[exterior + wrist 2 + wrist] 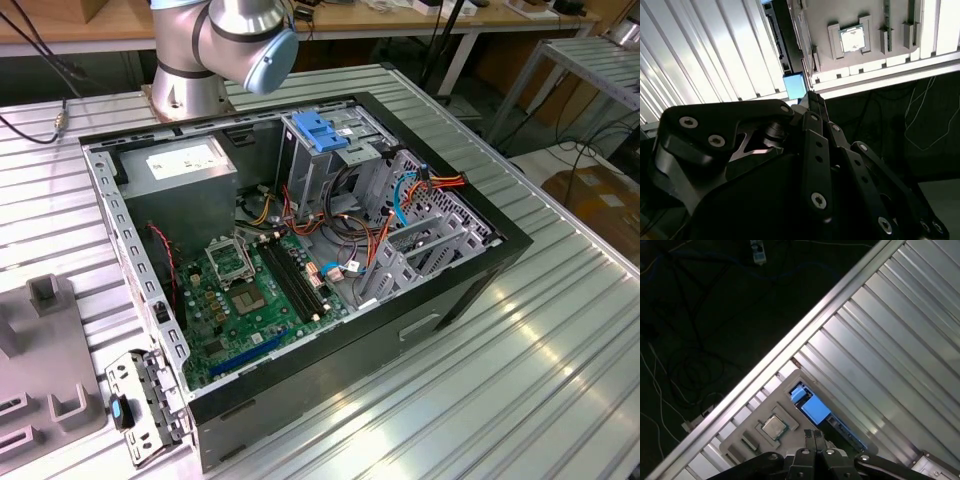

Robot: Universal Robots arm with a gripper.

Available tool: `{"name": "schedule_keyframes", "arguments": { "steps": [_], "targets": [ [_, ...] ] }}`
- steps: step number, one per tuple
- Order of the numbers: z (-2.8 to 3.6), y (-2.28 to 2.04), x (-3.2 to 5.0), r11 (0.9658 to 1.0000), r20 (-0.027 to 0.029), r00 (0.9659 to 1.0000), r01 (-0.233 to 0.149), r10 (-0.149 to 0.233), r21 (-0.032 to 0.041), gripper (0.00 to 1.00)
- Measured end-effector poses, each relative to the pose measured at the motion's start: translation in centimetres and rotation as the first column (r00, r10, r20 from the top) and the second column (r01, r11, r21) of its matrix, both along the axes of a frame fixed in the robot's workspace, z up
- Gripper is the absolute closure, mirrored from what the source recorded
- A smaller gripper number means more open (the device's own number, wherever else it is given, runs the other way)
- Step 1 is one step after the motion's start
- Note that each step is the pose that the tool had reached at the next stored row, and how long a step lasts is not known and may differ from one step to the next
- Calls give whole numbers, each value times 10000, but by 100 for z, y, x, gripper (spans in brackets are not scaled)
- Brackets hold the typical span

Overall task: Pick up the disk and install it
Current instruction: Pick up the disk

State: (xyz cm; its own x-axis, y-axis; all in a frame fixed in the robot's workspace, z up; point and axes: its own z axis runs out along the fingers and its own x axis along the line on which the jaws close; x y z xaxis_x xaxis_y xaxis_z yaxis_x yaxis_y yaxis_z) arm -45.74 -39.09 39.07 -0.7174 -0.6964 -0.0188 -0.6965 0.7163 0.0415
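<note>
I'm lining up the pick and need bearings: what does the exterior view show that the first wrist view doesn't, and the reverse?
Exterior view: the open computer case with its grey power supply, blue latch and motherboard, plus the arm. First wrist view: the shut end effector aimed toward a grey tray holding a processor chip and a blue-edged part, likely the disk; dark floor with cables beyond the table edge. Shared: the ribbed metal table, and apparently that tray.

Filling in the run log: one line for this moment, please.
gripper: jaws shut, empty | nearest: tray | in tray: chip, blue part | case: open on table
</note>
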Motion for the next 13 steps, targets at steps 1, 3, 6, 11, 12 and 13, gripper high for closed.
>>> {"name": "schedule_keyframes", "arguments": {
  "steps": [1, 3, 6, 11, 12, 13],
  "targets": [
    [-1, 9, 4, 10000, 0, 10000, -42, 42, -2, 89],
    [-6, 34, 12, 9997, 1, 9997, -245, 245, -6, 89],
    [-9, 39, 18, 9979, 2, 9979, -653, 653, -7, 89],
    [-13, 39, 21, 9919, 2, 9919, -1269, 1269, -7, 89],
    [-14, 39, 21, 9902, 2, 9902, -1397, 1397, -8, 89],
    [-14, 39, 21, 9890, 2, 9890, -1482, 1482, -8, 89]
  ]
}}
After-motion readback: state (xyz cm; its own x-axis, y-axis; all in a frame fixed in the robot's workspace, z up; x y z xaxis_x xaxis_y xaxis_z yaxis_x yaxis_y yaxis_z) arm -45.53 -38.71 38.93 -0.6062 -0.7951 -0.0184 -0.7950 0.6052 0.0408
